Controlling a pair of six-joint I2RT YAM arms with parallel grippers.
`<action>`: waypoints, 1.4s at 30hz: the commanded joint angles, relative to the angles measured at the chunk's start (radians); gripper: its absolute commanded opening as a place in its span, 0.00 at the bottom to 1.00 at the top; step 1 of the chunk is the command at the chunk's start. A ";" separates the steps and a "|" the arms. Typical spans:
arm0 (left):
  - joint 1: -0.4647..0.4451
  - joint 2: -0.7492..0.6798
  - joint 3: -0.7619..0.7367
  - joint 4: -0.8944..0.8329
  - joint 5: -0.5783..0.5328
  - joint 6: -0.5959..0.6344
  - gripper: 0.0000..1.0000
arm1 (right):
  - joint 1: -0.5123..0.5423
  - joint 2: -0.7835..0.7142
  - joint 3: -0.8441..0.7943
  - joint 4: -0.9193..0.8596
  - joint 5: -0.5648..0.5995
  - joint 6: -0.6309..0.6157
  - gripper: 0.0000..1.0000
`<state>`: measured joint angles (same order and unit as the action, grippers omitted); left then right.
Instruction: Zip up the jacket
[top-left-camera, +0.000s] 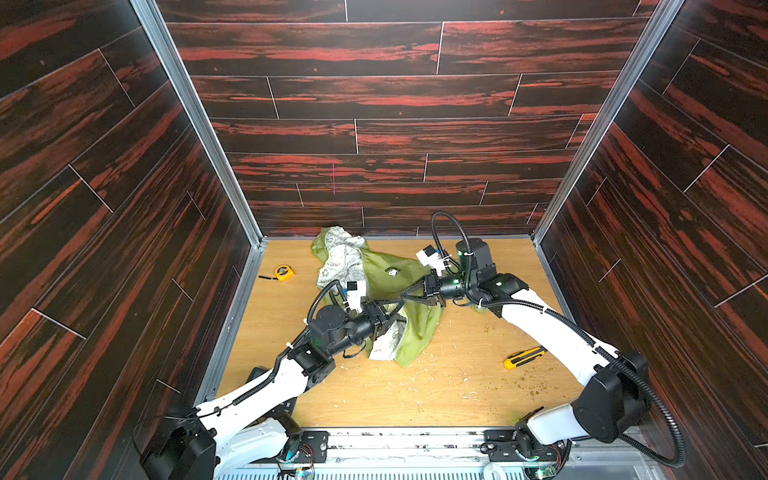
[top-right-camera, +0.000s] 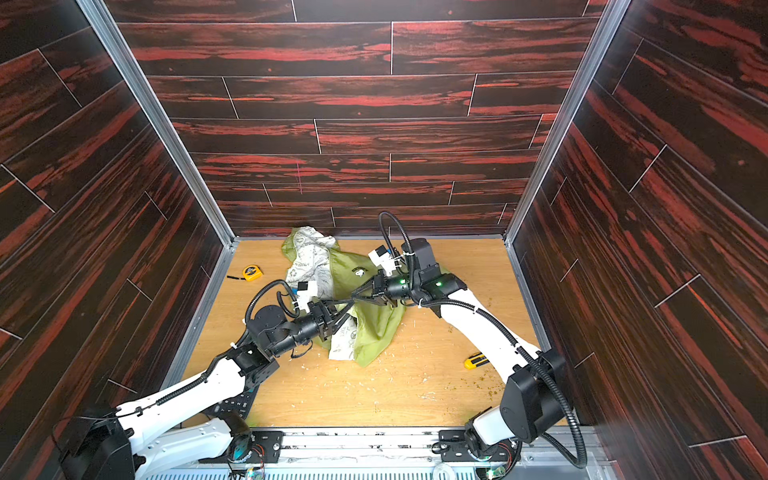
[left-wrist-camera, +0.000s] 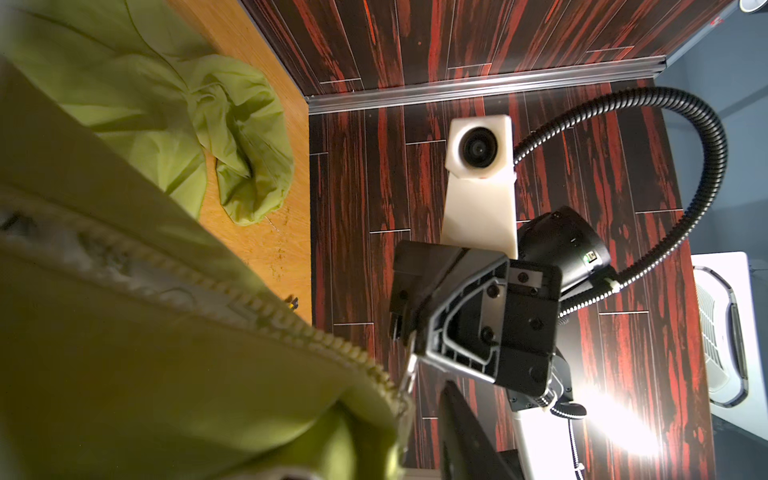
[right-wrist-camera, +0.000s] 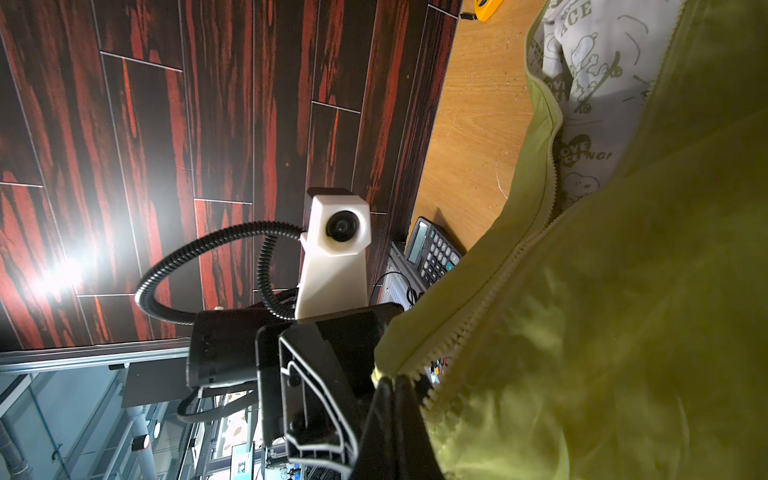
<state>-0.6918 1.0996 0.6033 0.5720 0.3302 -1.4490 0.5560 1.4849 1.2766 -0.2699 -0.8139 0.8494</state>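
The lime-green jacket (top-left-camera: 386, 274) (top-right-camera: 374, 328) lies crumpled on the wooden table, its white printed lining showing and its middle lifted between both arms. My right gripper (top-left-camera: 405, 293) (top-right-camera: 353, 296) (right-wrist-camera: 392, 386) is shut on the metal zipper pull (left-wrist-camera: 409, 376) at the end of the zipper teeth (left-wrist-camera: 257, 307) (right-wrist-camera: 498, 282). My left gripper (top-left-camera: 394, 311) (top-right-camera: 345, 312) (left-wrist-camera: 399, 440) sits right beside it, partly open at the jacket's fabric (left-wrist-camera: 124, 353) just below the slider. Fabric hides one left finger. Above the slider the zipper stands apart, and the lining shows through the gap.
A yellow tape measure (top-left-camera: 284, 273) (top-right-camera: 252, 272) lies at the back left. A yellow-black utility knife (top-left-camera: 523, 357) (top-right-camera: 476, 360) lies front right beside my right arm. A calculator (right-wrist-camera: 432, 253) sits under my left arm. Crumbs dot the table (top-left-camera: 415, 395). Dark walls enclose three sides.
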 joint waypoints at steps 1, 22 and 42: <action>0.000 0.020 0.033 0.015 0.028 0.015 0.32 | 0.005 -0.008 0.023 0.009 0.006 0.016 0.00; -0.017 0.027 0.017 0.032 0.019 0.022 0.16 | 0.005 0.009 0.030 0.033 0.049 0.066 0.00; -0.018 -0.195 -0.071 -0.114 -0.065 0.049 0.00 | 0.005 0.009 0.033 0.021 0.200 0.065 0.00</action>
<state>-0.7082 0.9688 0.5446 0.4850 0.2733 -1.4158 0.6006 1.4857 1.2785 -0.2649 -0.7383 0.9089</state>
